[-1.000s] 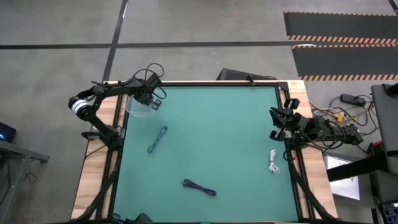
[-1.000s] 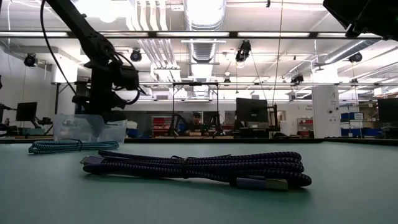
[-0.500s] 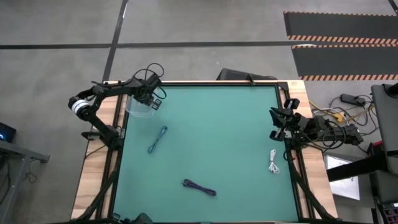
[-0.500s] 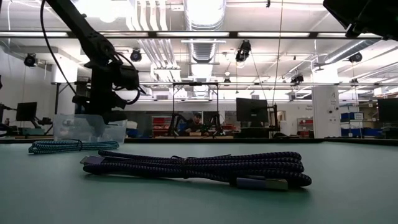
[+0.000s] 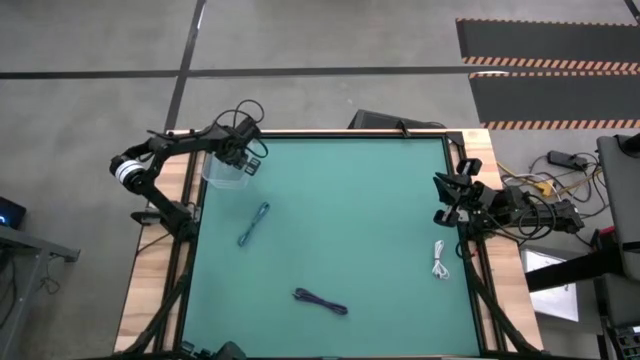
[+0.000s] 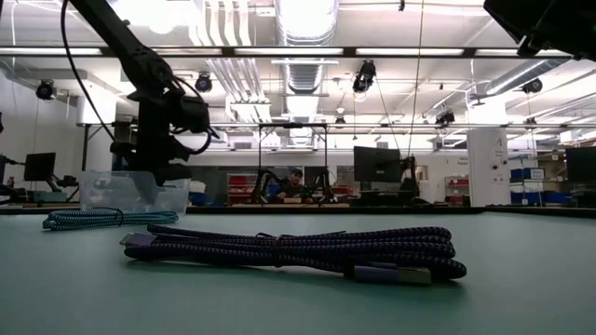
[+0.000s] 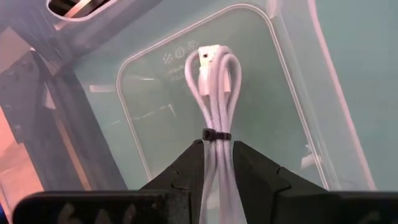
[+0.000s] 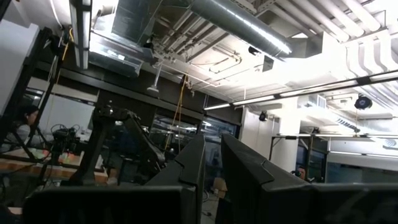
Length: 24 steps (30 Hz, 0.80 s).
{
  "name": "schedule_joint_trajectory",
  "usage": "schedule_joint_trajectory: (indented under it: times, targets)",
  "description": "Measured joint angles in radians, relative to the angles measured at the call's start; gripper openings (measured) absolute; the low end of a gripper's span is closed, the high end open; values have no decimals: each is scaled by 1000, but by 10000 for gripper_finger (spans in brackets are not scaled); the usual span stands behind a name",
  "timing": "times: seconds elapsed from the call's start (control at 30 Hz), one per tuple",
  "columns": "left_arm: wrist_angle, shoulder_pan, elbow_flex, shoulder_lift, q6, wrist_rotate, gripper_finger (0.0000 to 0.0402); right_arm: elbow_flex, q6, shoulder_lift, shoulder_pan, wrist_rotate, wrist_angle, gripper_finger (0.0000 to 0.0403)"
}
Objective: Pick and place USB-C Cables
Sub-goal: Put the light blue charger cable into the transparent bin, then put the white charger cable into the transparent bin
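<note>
Green table (image 5: 340, 220) holds teal cable (image 5: 254, 223), dark purple cable (image 5: 320, 300) and white cable (image 5: 440, 261). Left gripper (image 7: 216, 149) clamps another white bundled cable (image 7: 216, 93) over the clear container (image 7: 149, 81). Right gripper (image 8: 212, 155), nearly closed and empty, waits at the right edge.

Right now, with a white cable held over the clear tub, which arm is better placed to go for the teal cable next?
Left. Its hand is over the tub, shut on a white cable, and the teal cable lies nearby. The right hand waits at the opposite table edge.
</note>
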Motion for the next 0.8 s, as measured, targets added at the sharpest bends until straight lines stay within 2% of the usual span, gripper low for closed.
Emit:
schedule_joint_trajectory:
  times: [0.43, 0.8]
  targets:
    - [-10, 0, 14, -10, 3, 0, 69, 0, 0, 0, 0, 0, 0, 43]
    - [-60, -9, 61, -178, 4, 0, 69, 0, 0, 0, 0, 0, 0, 43]
